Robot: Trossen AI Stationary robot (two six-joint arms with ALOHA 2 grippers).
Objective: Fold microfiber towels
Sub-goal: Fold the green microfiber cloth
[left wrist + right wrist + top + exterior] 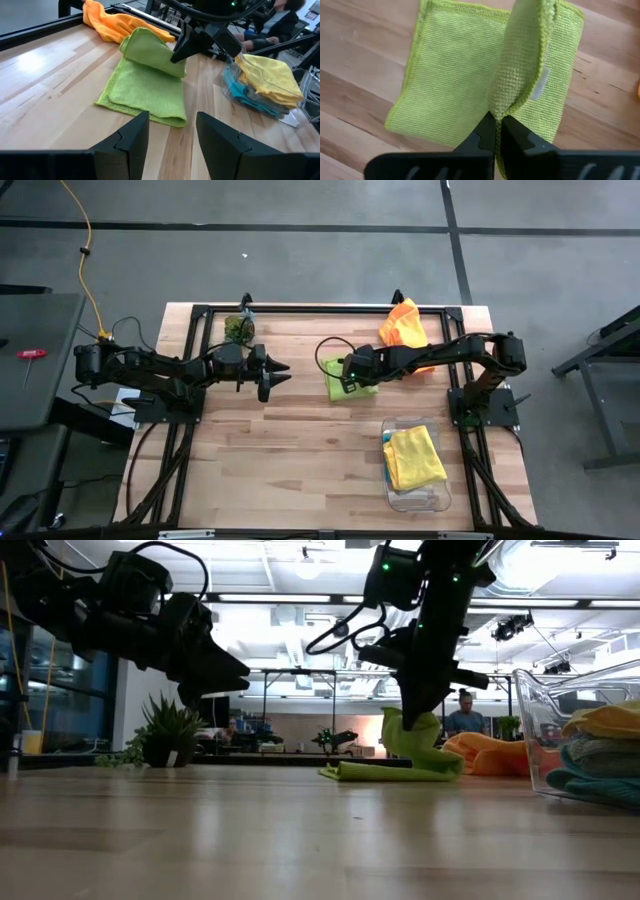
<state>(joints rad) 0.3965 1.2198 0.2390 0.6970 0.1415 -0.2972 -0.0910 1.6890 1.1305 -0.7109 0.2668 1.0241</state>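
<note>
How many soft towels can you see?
4. The lime green towel is pinched by the right gripper mid-table. The orange towel lies at the far edge. The yellow towel sits atop the teal towel in the clear bin. More may hide underneath.

High view: I look straight down on the whole table (300, 430) and both arms.
Low view: level with the tabletop, facing the room behind.
Left wrist view: looks across the table at the lime green towel (145, 90) — from well back.
Right wrist view: right over the same towel — very close.
</note>
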